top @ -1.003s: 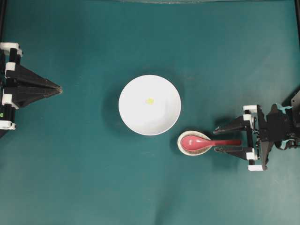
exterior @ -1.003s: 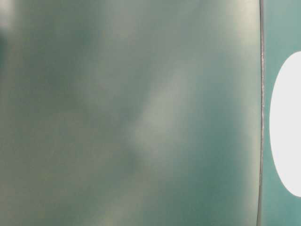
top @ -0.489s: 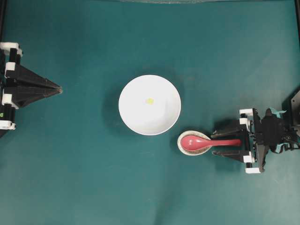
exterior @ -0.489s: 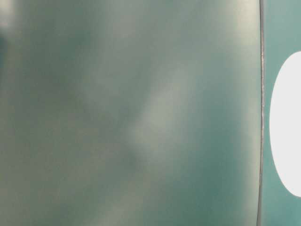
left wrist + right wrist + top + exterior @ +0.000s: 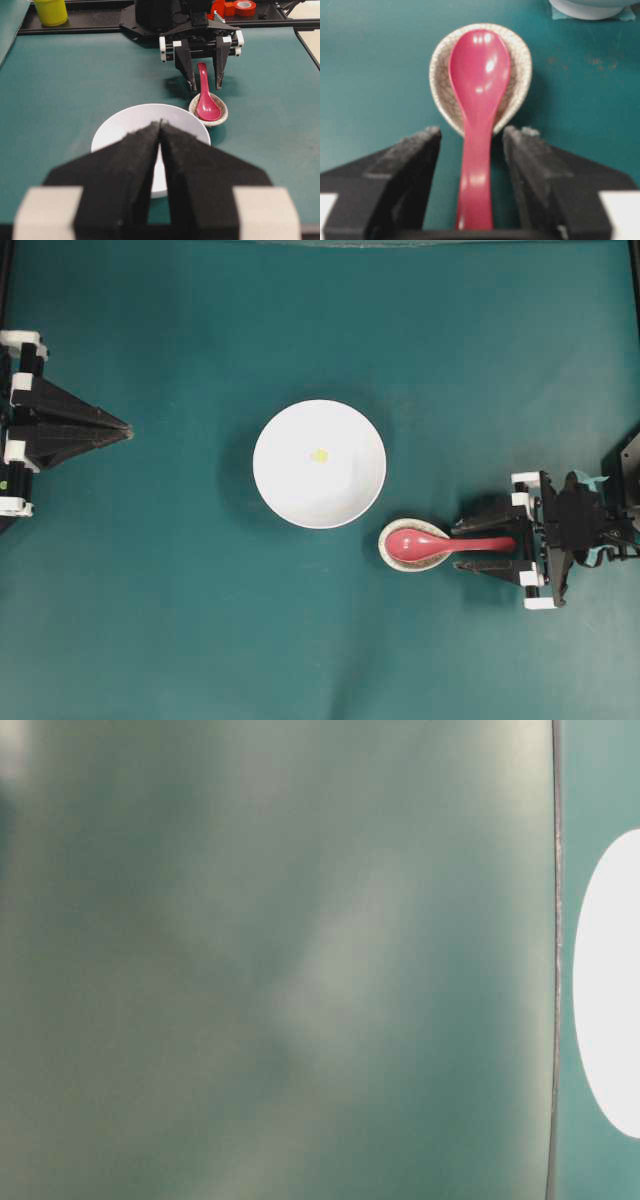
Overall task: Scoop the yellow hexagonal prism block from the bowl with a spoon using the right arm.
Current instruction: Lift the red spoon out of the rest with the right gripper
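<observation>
Yellow block (image 5: 319,455): a tiny pale yellow-green piece, roughly hexagonal, lying loose near the centre of the bowl (image 5: 300,500). The bowl is round, plain white and smooth, and stands on the flat teal counter (image 5: 180,620), which shows a matte finish and a few faint scuff marks in the right wrist view.

Spoon (image 5: 432,543): glossy red-pink, with an oval scoop and a short straight handle. The scoop lies in a small egg-shaped rest (image 5: 392,556) with a beige crackle-speckled glaze, just beside the bowl's lower right edge and not touching it in the overhead view. The handle points away from the bowl toward the right hand (image 5: 464,543).

Right hand: black, with white clips and rough, foam-like padding on the inner finger faces. The fingers (image 5: 415,165) stand apart, one on each side of the spoon handle. In the right wrist view a gap of teal counter shows between each pad and the handle, so the hand is spread wide around the handle without clamping it.

Left hand (image 5: 128,428): black and wedge-shaped, at the left edge of the counter, well apart from the bowl. Its two fingers (image 5: 125,170) meet at the tips; the hand is closed and holds nothing.

Table-level view: blurred grey-green, with only a white curved patch at the right edge.
</observation>
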Robot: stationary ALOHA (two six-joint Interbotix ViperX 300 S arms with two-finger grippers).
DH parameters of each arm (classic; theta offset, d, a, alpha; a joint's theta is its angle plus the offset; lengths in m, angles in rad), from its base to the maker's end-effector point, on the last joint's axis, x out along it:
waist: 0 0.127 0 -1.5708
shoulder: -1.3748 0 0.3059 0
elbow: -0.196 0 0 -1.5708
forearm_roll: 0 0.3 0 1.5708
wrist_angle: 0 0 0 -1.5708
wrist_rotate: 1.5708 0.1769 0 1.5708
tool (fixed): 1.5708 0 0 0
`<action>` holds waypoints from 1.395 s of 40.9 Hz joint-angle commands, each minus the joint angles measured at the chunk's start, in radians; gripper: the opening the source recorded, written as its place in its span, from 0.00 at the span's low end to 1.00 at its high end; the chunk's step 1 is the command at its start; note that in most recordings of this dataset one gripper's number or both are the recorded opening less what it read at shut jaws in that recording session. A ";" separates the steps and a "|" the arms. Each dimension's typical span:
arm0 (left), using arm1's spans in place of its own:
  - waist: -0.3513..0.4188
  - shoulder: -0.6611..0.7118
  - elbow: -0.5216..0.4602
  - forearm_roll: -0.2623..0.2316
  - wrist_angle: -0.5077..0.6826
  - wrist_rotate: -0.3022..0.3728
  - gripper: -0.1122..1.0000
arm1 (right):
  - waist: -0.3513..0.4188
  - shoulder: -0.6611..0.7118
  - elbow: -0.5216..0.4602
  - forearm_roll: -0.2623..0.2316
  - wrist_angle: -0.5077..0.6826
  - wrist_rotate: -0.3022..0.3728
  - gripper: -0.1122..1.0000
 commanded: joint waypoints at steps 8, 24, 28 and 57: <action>0.002 0.008 -0.028 0.002 -0.012 0.002 0.19 | 0.003 -0.008 -0.005 -0.002 -0.005 -0.006 0.54; 0.002 0.008 -0.026 0.002 -0.012 0.002 0.19 | 0.003 -0.009 -0.014 0.000 -0.005 -0.006 0.35; 0.002 0.008 -0.028 0.003 -0.012 0.002 0.19 | 0.003 -0.018 -0.018 -0.002 -0.003 -0.006 0.32; 0.002 0.008 -0.028 0.002 -0.012 -0.003 0.19 | -0.152 -0.561 -0.077 0.005 0.591 -0.258 0.32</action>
